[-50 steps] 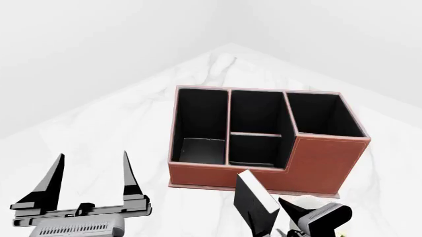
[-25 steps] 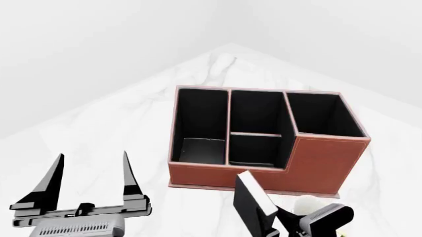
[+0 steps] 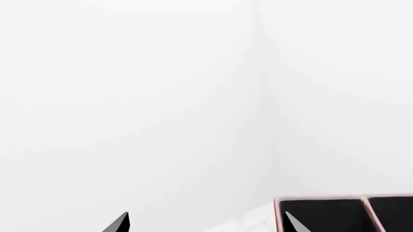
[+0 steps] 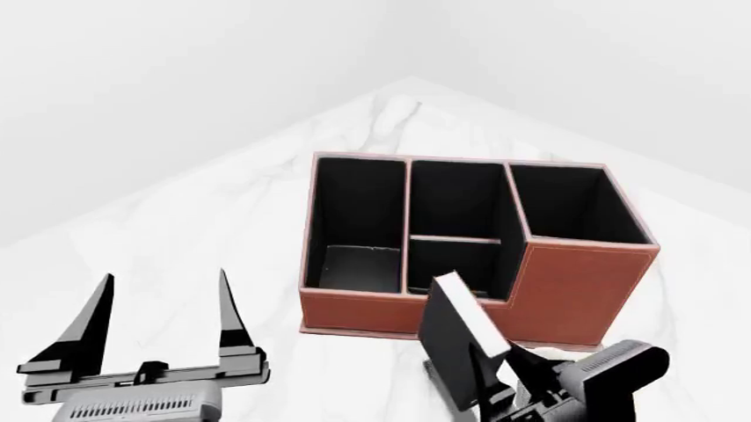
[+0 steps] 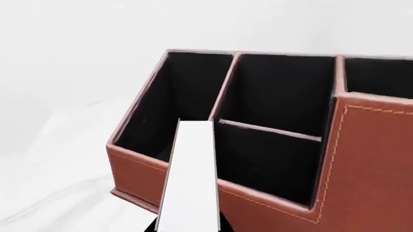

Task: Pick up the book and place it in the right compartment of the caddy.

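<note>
Black fingers of the right gripper (image 4: pixel 499 396) are pinched on the book (image 4: pixel 458 347), which is held tilted above the table, just in front of the caddy (image 4: pixel 470 246). White page edges face up in the right wrist view, where the book (image 5: pixel 190 179) overlaps the low front wall of the caddy (image 5: pixel 258 145). Its top corner reaches above the rim of that front wall, overlapping the front middle cell in the head view. The right compartment (image 4: pixel 579 207), with the tallest walls, lies beyond and to the right of the book and shows only black lining. Left gripper (image 4: pixel 153 330) hangs well apart to the left over the marble table (image 4: pixel 211 220), fingers spread wide, gripping nothing.
</note>
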Robot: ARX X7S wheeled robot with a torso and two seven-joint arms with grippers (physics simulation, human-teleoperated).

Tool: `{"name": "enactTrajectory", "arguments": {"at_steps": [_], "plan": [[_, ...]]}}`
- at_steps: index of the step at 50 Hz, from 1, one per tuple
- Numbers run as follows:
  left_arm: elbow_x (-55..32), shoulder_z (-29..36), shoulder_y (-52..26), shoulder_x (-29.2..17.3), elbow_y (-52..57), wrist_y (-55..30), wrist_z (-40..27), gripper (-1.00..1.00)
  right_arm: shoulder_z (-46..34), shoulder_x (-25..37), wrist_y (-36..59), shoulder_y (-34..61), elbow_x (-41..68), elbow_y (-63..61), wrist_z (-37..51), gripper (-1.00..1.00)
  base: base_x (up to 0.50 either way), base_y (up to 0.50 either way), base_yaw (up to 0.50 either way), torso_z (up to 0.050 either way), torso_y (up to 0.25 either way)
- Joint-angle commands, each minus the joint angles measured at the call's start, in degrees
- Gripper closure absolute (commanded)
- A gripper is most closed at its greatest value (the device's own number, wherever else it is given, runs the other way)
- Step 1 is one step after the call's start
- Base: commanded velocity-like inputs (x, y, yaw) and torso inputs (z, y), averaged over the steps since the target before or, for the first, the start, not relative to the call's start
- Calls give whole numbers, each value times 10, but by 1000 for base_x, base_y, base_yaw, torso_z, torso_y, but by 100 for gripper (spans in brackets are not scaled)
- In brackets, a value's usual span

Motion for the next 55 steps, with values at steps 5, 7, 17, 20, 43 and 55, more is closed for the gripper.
{"name": "enactTrajectory", "arguments": {"at_steps": [5, 7, 17, 20, 43, 55], "plan": [[-3, 0, 0, -3, 3, -2, -2, -100, 64, 43, 75, 59, 112, -120, 61, 100, 0, 0, 0, 0, 2], [-3, 0, 0, -3, 4, -3, -3, -100, 66, 51, 92, 76, 112, -133, 80, 100, 0, 0, 0, 0, 0], [-7, 0, 0, -4, 3, -2, -3, -100, 84, 85, 178, 195, 217, -179, 147, 100, 0, 0, 0, 0, 1], [-7, 1, -1, -4, 1, -1, -4, -100, 85, 89, 197, 226, 243, -183, 163, 100, 0, 0, 0, 0, 0], [-12, 3, -4, -6, -1, -6, -6, -100, 87, 98, 276, 412, 370, -141, 250, 100, 0, 0, 0, 0, 1], [-11, 5, -4, -8, 1, -8, -9, -100, 109, 112, 286, 461, 401, -118, 292, 100, 0, 0, 0, 0, 2]]}}
